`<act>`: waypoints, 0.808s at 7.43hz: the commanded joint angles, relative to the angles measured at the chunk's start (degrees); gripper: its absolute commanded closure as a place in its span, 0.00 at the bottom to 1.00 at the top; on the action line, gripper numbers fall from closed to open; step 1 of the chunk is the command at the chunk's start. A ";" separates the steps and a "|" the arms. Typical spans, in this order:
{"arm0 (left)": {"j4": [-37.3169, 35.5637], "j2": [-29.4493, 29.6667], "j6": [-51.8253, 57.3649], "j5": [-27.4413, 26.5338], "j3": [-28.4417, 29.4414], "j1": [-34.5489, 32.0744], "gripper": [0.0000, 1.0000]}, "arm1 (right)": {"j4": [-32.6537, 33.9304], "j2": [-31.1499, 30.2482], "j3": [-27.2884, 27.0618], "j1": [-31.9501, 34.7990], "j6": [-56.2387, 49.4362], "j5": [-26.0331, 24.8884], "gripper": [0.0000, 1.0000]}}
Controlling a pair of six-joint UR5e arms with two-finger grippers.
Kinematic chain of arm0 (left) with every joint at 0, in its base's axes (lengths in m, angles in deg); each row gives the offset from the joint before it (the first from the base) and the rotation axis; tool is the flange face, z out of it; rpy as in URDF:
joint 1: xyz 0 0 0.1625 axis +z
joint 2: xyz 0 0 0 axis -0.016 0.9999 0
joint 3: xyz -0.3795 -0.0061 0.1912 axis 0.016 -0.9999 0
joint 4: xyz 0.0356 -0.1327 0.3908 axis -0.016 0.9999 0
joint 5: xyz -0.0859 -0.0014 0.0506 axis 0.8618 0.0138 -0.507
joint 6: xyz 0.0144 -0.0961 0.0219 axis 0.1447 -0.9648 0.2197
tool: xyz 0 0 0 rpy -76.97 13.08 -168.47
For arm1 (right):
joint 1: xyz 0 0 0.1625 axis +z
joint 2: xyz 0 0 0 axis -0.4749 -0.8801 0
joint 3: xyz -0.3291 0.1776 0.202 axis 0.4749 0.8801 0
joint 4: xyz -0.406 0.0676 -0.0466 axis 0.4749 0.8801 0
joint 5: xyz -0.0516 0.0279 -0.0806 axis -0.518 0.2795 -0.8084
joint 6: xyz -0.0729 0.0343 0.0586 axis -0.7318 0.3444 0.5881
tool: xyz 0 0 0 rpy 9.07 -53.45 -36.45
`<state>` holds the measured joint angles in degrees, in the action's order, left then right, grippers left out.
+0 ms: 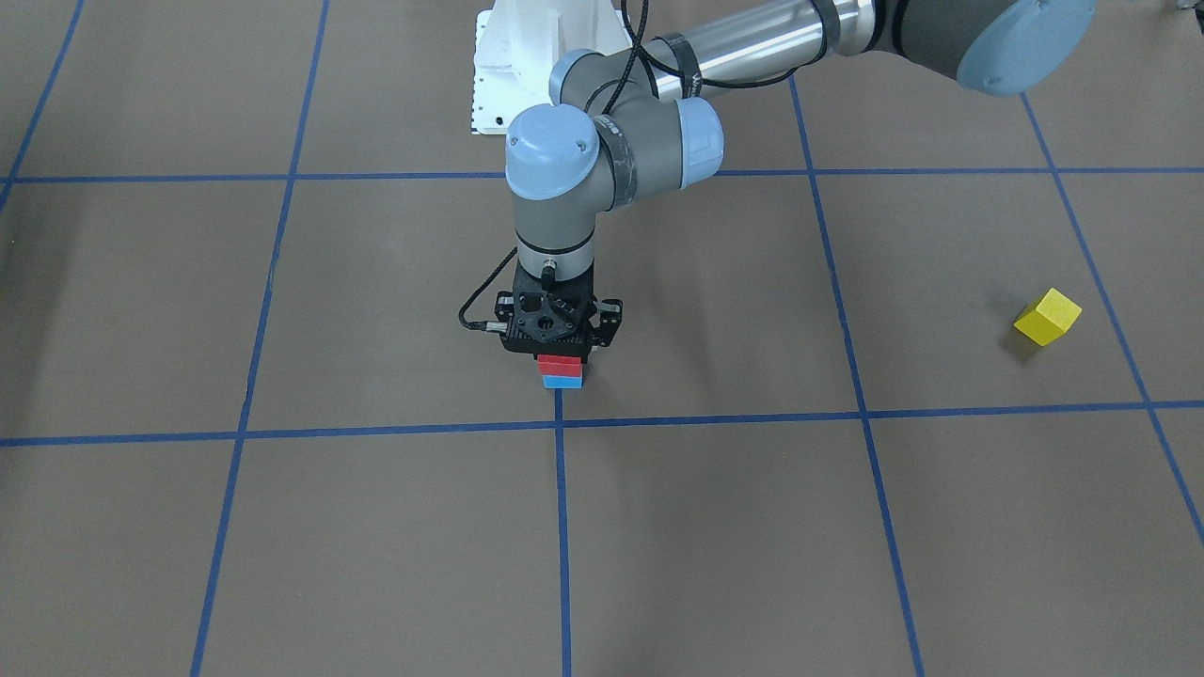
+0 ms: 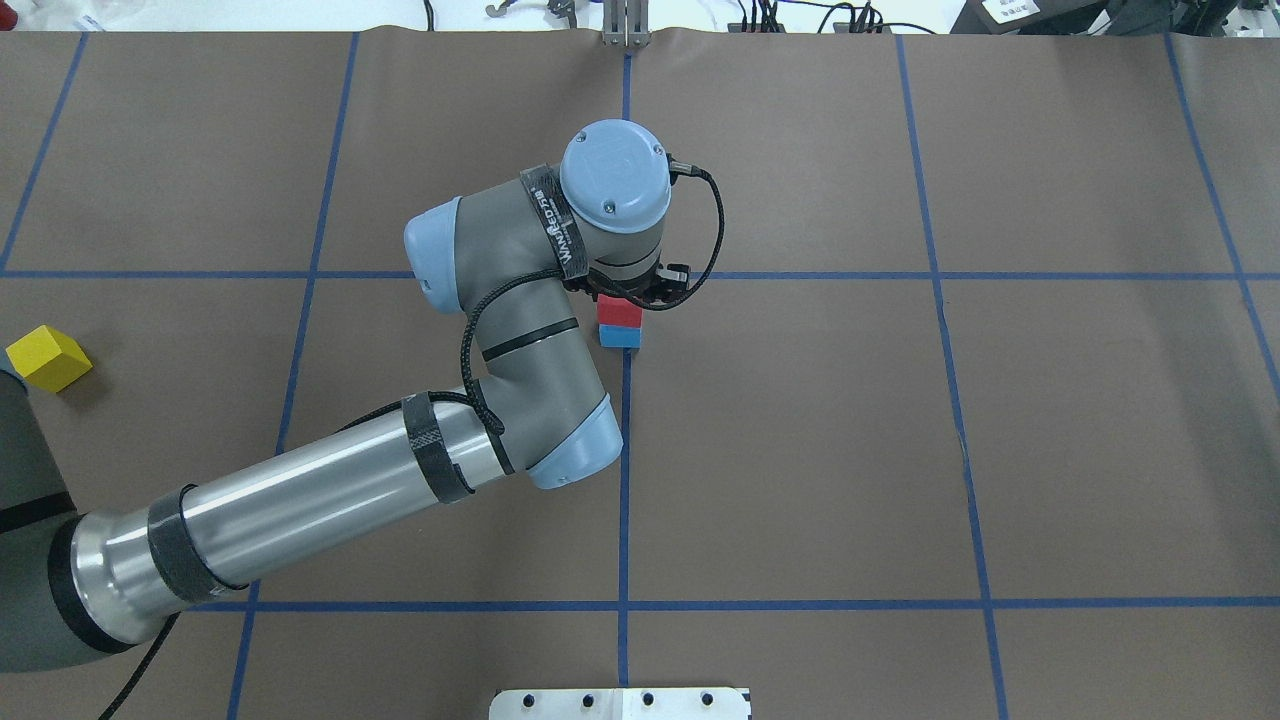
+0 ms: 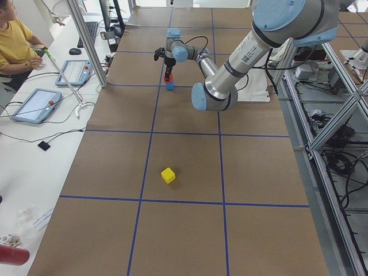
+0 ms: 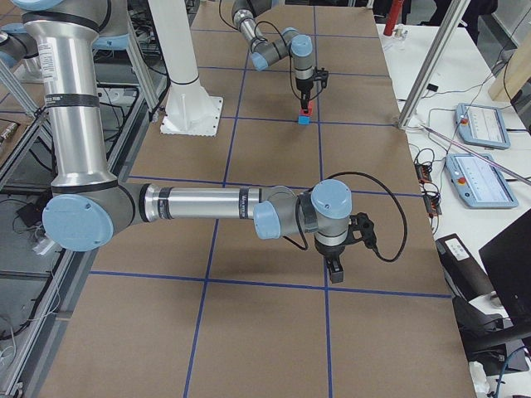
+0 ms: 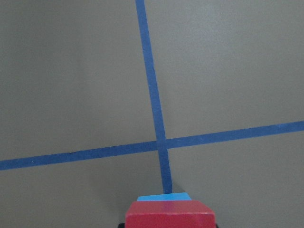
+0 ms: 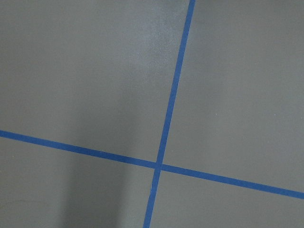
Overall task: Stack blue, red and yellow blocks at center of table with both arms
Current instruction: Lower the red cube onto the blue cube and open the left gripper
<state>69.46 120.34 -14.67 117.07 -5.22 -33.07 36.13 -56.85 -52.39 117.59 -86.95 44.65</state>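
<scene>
One red block point(image 1: 561, 362), one blue block point(image 1: 562, 381), one yellow block point(image 1: 1047, 317).

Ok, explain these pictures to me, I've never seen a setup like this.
These are two robot arms at a brown table marked with blue tape. Four pictures come from fixed cameras: across the table, above and behind the robot, and at each end. Two come from cameras on the wrists. The left gripper is at the centre, apparently closed on a red block that sits on a blue block. A yellow block lies alone, off to the robot's left. The right gripper hangs above the table; whether it is open I cannot tell.
</scene>
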 commanded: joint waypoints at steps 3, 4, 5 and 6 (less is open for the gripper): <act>0.07 -0.03 0.09 0.00 -0.09 0.34 0.01 | 0.00 -0.02 0.05 -0.03 -0.09 0.00 0.00; 0.07 -0.03 0.09 0.00 -0.17 0.34 0.01 | -0.08 -0.02 -0.03 -0.03 0.00 0.00 0.00; 0.07 -0.21 0.09 0.09 -0.61 0.25 0.01 | -0.09 -0.02 -0.03 -0.03 0.00 0.00 0.00; -0.71 -0.30 0.18 0.44 -2.35 -0.53 0.00 | -0.09 -0.02 -0.03 -0.03 0.00 0.00 0.00</act>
<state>69.35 120.17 -14.56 117.21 -6.09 -32.97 36.06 -56.87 -52.41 117.56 -86.95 44.65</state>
